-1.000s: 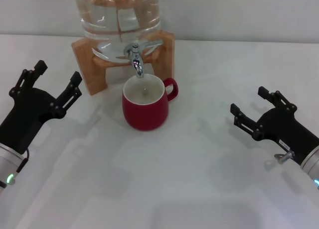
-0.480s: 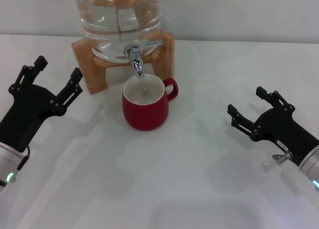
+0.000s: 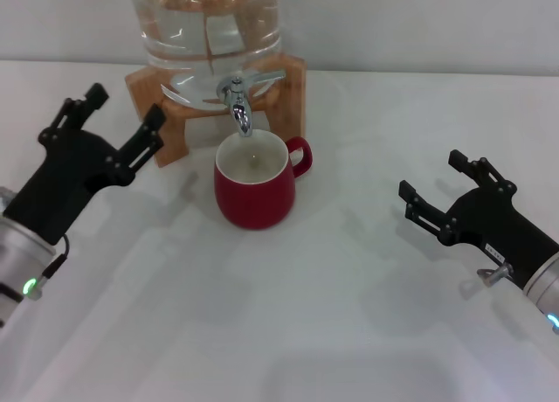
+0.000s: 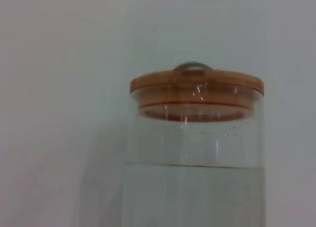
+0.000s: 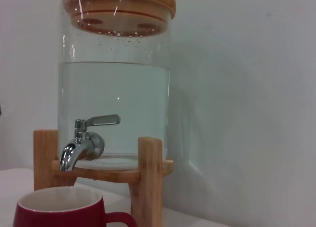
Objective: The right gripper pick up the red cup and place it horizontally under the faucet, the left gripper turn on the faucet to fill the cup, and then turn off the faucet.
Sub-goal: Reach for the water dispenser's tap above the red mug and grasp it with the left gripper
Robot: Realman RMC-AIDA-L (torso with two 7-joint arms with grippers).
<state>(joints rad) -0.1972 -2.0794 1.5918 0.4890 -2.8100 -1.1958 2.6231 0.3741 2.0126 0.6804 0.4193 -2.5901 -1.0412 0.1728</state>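
We see the red cup [image 3: 254, 189] standing upright on the white table [image 3: 349, 332], directly beneath the downturned spout of the faucet [image 3: 238, 103], its handle pointing toward the robot's right. The faucet is fitted to a glass water jar [image 3: 205, 22] on a wooden stand [image 3: 157, 122].

The left gripper [image 3: 118, 127] hovers beside the stand, on the robot's left of the faucet, its fingers spread wide and holding nothing. The right gripper [image 3: 438, 195] rests well apart from the cup on the right, also spread wide and empty.

We judge the step in hand to be turning on the faucet. To do it well, we should bring the left gripper above the stand to the lever [image 5: 101, 120], which points sideways, close lightly around it, and turn it steadily without jolting the jar or nudging the cup out from under the spout.
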